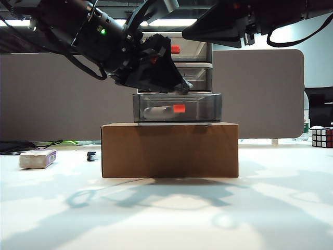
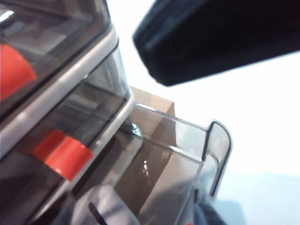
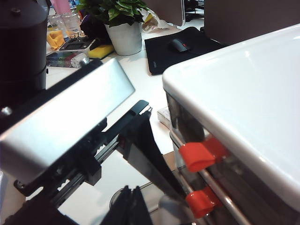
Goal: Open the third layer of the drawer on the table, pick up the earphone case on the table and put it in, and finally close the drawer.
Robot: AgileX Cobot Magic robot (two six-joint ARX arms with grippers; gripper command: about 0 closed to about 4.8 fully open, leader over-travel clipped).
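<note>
The drawer (image 1: 193,52) stands on a brown cardboard box. Its third layer (image 1: 203,107) is pulled out, red handle (image 1: 179,108) facing front. Through the smoky wall the white earphone case (image 1: 157,111) shows lying inside it. My left gripper (image 1: 179,86) hovers just above the pulled-out third layer (image 2: 216,140), open; in the left wrist view its grey fingers (image 2: 101,206) stand apart with nothing held between them, and the case is at the bottom edge of that view. My right gripper (image 1: 200,32) hangs high beside the cabinet's top (image 3: 243,84), its dark fingers (image 3: 136,206) pressed together, shut and holding nothing.
The cardboard box (image 1: 170,150) lifts the cabinet off the table. A greyish-white block with a purple side (image 1: 37,159) and a small black item (image 1: 91,155) lie at the left. A puzzle cube (image 1: 321,137) sits at the far right. A grey partition (image 1: 52,94) stands behind.
</note>
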